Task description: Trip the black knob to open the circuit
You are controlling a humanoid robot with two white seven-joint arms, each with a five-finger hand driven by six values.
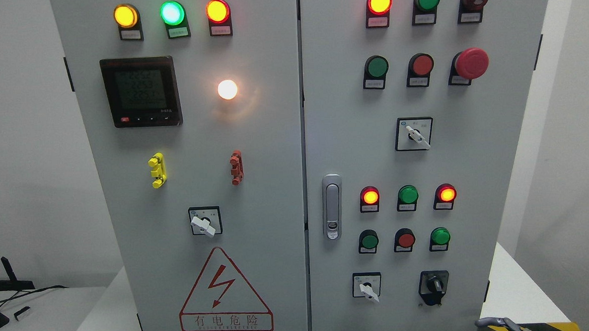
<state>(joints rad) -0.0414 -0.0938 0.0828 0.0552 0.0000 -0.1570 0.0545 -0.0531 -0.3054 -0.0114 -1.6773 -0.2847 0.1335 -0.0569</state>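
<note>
- Only a grey curled sliver of the right hand (500,324) shows, at the bottom edge right of middle; whether its fingers are spread or curled cannot be told.
- The black knob (434,283) sits low on the right door (499,176), up and to the left of that hand, near but apart from it.
- Nothing stands between hand and knob; bare panel lies there.
- The knob's grip runs roughly upright, its white mark toward the top.
- Just left of it, on the same row, is a white switch (368,288), its lever slanting down to the right.
- Above the pair comes a row of green, red and green buttons (405,239), then three lamps (408,196), the outer two lit red.
- Left of those rows, at the door's edge, is a latch (332,206).
- Farther up are another white selector (415,134) and a red mushroom button (471,63).
- On the left door (275,186) are a warning triangle (225,293), a meter (141,91) and lit lamps along the top.
</note>
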